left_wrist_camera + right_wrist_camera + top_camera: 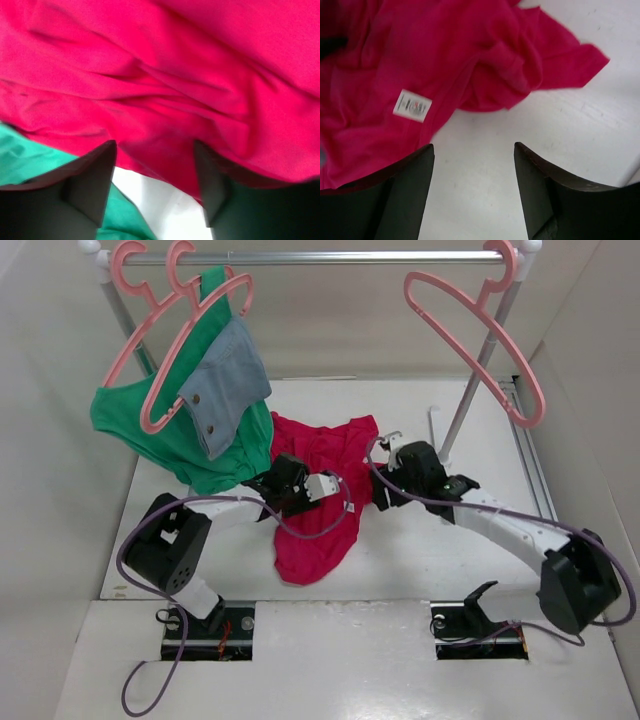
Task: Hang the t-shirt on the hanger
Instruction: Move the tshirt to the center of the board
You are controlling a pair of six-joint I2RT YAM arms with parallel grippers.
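The crimson t-shirt [318,502] lies crumpled on the white table between the two arms. The bare pink hanger [533,390] hangs at the right end of the rail. My left gripper [287,478] is open at the shirt's left edge. In the left wrist view [155,145] red cloth [165,75] fills the frame just beyond the spread fingers, and nothing is between them. My right gripper [388,448] is open and empty over bare table [474,146], beside the shirt's right edge. The shirt's white neck label [412,105] shows up-left of it.
A green garment [130,415] and a blue denim piece [230,380] hang on two pink hangers at the left of the metal rail [330,257]. The green cloth reaches down to the shirt [30,160]. A slanted rack leg [470,390] stands behind the right gripper.
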